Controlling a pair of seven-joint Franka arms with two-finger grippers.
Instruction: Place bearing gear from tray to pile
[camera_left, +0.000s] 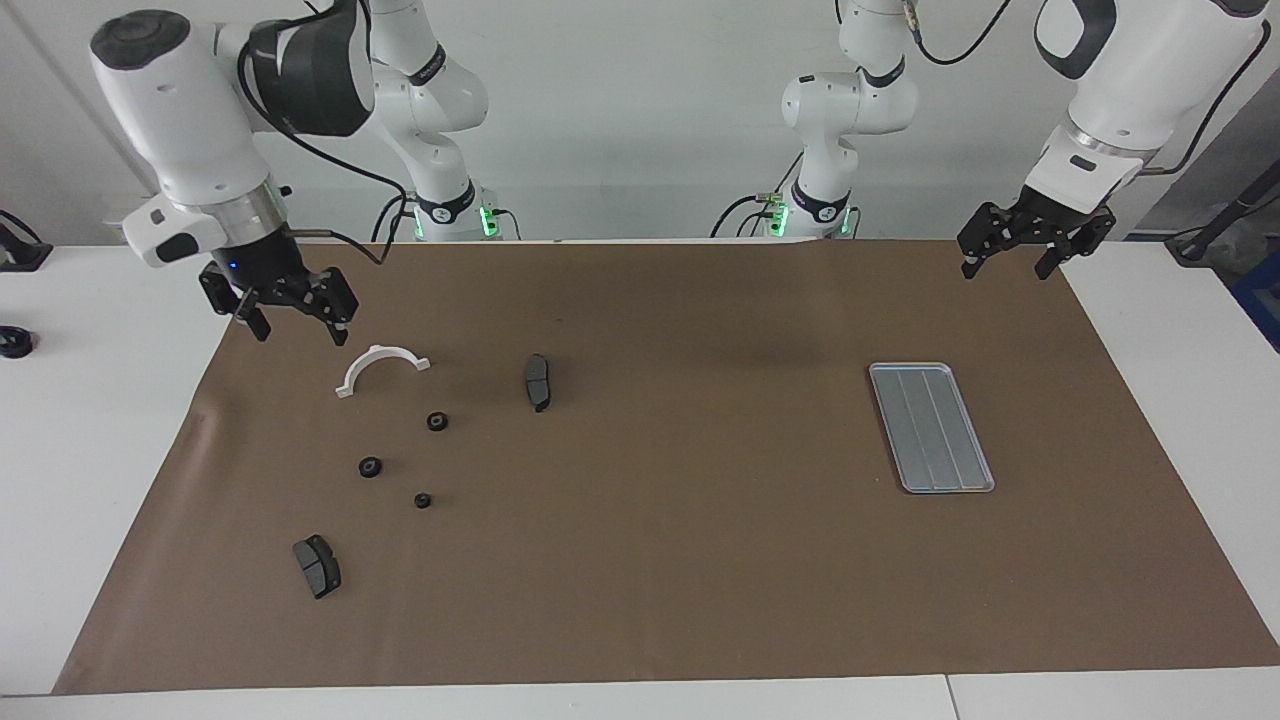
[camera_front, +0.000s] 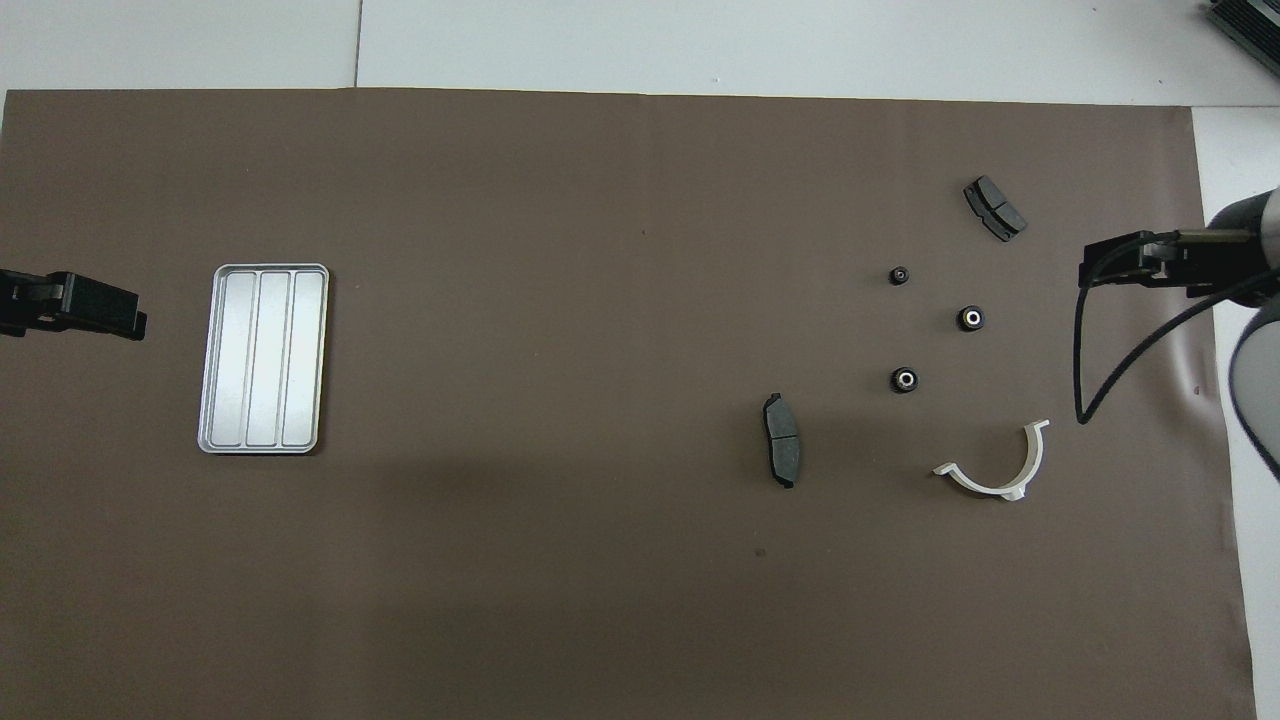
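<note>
White table (camera_left: 1180, 400), brown mat (camera_left: 650, 560) across it, plain white wall (camera_left: 640, 120)

Silver-grey grooved tray (camera_left: 931, 428), white bracket (camera_left: 381, 368), dark grey brake pads (camera_left: 538, 381).

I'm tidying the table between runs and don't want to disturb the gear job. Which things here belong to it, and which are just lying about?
Belong to the job:
- tray, with nothing on it
- three bearing gears lying among the pile parts
- white bracket
- two brake pads
- right claw, raised near the bracket
- left claw, waiting near the tray

Just lying about:
- brown mat
</note>
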